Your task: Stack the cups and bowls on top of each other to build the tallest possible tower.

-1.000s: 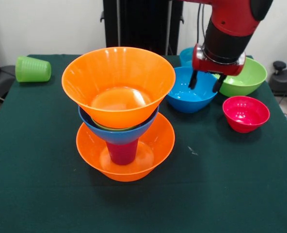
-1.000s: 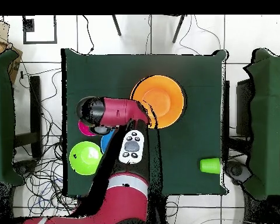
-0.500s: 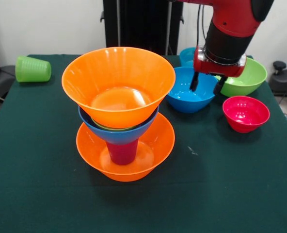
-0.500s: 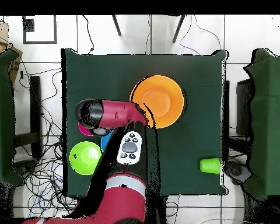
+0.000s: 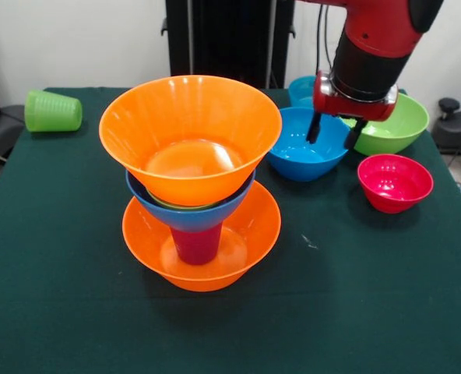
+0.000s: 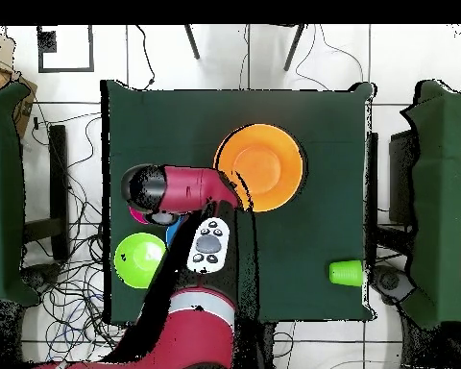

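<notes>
The tower stands mid-table in the front view: a large orange bowl (image 5: pixel 202 257) at the bottom, the purple-magenta cup (image 5: pixel 196 244) upright in it, a blue bowl (image 5: pixel 190 215) on the cup, and a second large orange bowl (image 5: pixel 190 136) on top (image 6: pixel 260 166). A sliver of lime green shows between the blue and top orange bowls. My gripper (image 5: pixel 334 132) is open and empty, its fingers hanging over the right rim of a loose blue bowl (image 5: pixel 300 145). Beside it lie a lime green bowl (image 5: pixel 395 125), a red-pink bowl (image 5: pixel 395 182) and a teal-blue bowl (image 5: pixel 300 89). The light green cup (image 5: pixel 52 111) lies on its side far left.
The dark green table (image 5: pixel 371 296) carries everything. In the overhead view my arm (image 6: pixel 191 187) covers the loose blue and red-pink bowls; the lime green bowl (image 6: pixel 140 259) and the green cup (image 6: pixel 347 273) show. Chairs and cables ring the table.
The gripper has shifted slightly right over the loose blue bowl's right rim. Tower and other bowls have not moved.
</notes>
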`<act>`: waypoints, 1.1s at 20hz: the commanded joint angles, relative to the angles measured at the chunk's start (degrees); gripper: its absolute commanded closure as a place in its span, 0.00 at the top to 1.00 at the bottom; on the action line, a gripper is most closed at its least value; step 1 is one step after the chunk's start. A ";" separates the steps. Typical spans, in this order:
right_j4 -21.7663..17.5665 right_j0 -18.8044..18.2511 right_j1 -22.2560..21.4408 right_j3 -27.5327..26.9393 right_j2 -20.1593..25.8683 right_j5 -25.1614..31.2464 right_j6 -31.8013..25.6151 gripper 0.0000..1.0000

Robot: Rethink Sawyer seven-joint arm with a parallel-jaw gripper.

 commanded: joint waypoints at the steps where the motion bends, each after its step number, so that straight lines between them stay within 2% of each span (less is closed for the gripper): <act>1: -3.61 1.97 2.35 -2.93 2.62 6.36 4.39 1.00; 5: -5.42 2.56 -1.33 -3.48 2.64 7.25 0.34 1.00; 9: -6.45 3.83 -3.57 -5.20 1.59 12.69 0.48 1.00; 15: -7.07 3.96 -0.59 -6.15 1.53 9.36 2.93 1.00; 20: -3.40 2.46 0.80 -2.37 3.97 4.55 5.61 1.00; 22: -3.94 3.04 1.90 -1.62 3.58 2.15 6.65 1.00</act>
